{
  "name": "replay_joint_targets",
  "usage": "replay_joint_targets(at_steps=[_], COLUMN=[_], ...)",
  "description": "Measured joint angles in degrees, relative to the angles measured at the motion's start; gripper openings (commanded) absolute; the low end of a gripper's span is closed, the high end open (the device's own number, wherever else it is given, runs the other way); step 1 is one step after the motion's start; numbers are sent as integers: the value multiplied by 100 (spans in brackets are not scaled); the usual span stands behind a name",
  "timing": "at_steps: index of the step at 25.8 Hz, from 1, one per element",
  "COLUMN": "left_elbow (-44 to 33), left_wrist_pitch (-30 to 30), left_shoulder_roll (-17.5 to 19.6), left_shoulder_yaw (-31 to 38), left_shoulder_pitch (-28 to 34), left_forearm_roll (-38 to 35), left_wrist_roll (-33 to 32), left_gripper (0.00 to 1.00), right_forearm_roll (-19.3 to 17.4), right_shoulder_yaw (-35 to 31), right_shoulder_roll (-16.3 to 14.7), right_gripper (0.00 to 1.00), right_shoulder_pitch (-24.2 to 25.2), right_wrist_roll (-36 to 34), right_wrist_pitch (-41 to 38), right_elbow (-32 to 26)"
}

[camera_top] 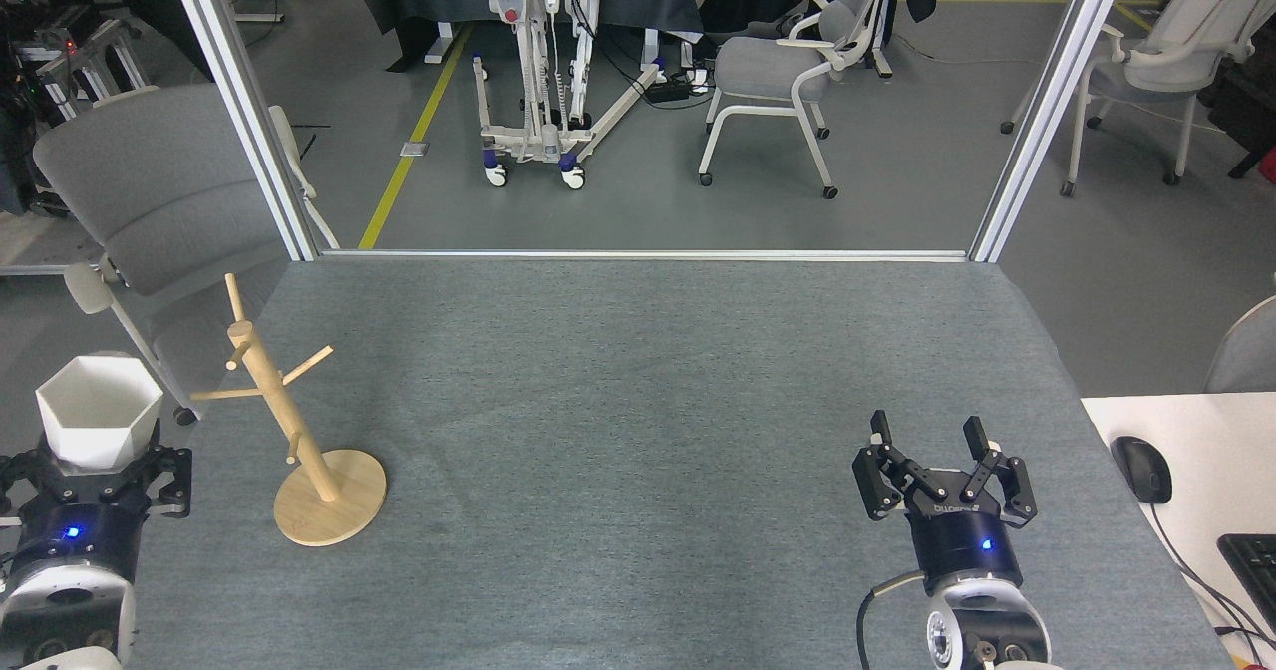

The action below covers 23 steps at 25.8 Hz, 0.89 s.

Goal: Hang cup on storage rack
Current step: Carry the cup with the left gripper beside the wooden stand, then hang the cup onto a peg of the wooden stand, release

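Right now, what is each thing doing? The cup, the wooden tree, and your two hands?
cup: held upright in the left gripper, open end up, off to the left of the rack, not hung.
storage rack: standing on the table, pegs bare.
left gripper: shut on the cup's base.
right gripper: open, holding nothing, over the table's right side.
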Motion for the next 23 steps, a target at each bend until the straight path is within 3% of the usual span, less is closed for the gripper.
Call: replay_joint_targets(at_steps=[11,23], left_elbow=[127,243], left_wrist_pitch=[31,158], left_shoulder_roll=[-423,-586], left_shoulder_yaw=[-134,-334], left_shoulder_pitch=[-93,-165], left_forearm_roll=[-675,-1140], left_wrist_roll=[4,24], left_gripper=[0,0], right_forearm_roll=[-4,-9], right_shoulder_yaw=[-1,-3], right_shoulder_roll=[-27,-34], right_gripper=[100,100], right_shoulder_pitch=[-10,-6], right_wrist_roll=[28,2], right_wrist_pitch=[10,10], right_elbow=[13,30])
